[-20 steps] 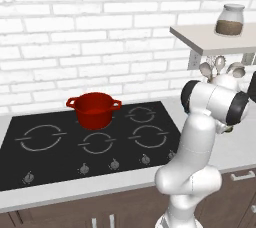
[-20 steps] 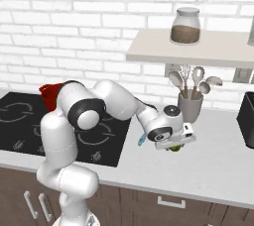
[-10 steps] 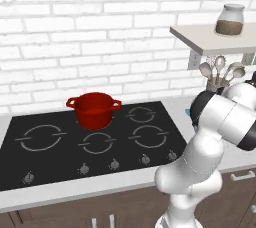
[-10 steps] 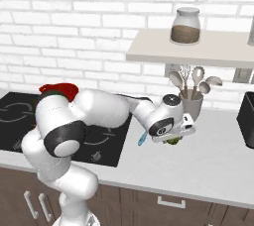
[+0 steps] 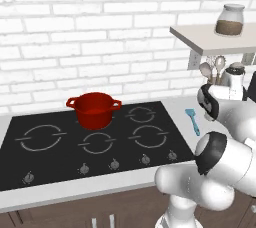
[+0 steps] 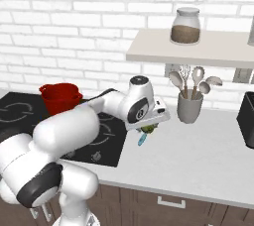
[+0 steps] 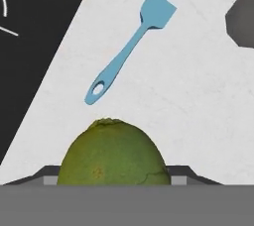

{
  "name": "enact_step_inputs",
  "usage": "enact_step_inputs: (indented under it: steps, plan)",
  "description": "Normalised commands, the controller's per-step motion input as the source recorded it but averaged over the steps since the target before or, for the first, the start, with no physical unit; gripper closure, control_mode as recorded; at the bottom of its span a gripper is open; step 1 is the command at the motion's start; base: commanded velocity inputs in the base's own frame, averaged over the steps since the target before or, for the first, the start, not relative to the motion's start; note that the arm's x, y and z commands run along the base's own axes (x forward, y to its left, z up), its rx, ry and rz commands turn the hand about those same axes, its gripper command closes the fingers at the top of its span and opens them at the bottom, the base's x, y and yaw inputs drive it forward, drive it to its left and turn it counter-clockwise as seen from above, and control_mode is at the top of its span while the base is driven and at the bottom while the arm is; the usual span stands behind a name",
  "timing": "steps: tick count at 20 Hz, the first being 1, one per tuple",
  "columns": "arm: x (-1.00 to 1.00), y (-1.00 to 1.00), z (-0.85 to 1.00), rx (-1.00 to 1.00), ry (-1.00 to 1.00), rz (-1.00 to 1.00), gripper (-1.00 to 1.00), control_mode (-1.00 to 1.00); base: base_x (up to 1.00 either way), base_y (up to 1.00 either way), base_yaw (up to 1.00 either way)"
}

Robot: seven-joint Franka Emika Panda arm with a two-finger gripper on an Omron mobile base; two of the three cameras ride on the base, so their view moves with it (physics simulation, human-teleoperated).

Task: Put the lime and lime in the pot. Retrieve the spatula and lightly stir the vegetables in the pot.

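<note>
My gripper (image 6: 147, 129) is shut on a green lime (image 6: 147, 130), held just above the white counter beside the cooktop's right edge. In the hand view the lime (image 7: 113, 153) bulges up between the fingers at the bottom centre. The light-blue spatula (image 7: 130, 46) lies flat on the counter right under and ahead of the hand, also seen in the base views (image 6: 142, 139) (image 5: 193, 121). The red pot (image 5: 94, 109) (image 6: 61, 97) stands on the cooktop's back middle, well to the left of the hand.
A black cooktop (image 5: 50, 162) with several burners covers the left counter. A grey utensil holder (image 6: 190, 107) with spoons and a whisk stands against the wall right of the hand. Above it a shelf (image 6: 149, 51) carries a jar (image 6: 185, 25). A dark appliance (image 6: 246, 118) sits far right.
The arm has swung and the hand has moved left toward the cooktop with the lime still in its grip. The spatula and pot have stayed put.
</note>
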Motion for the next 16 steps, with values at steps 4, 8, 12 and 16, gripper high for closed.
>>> enact_step_inputs:
  steps: [4,8,12,16]
  plan:
    - [0.0,1.0,0.19,0.0,0.01,0.12,1.0,-1.0,0.0,0.0,0.0]
    - [0.0,1.0,0.2,0.0,0.09,0.15,1.0,-1.0,0.0,0.0,0.0]
    - [0.0,1.0,0.33,0.0,0.16,0.14,1.0,-1.0,0.0,0.0,0.0]
    - [0.0,1.0,0.3,0.0,0.12,0.11,1.0,-1.0,0.0,0.0,0.0]
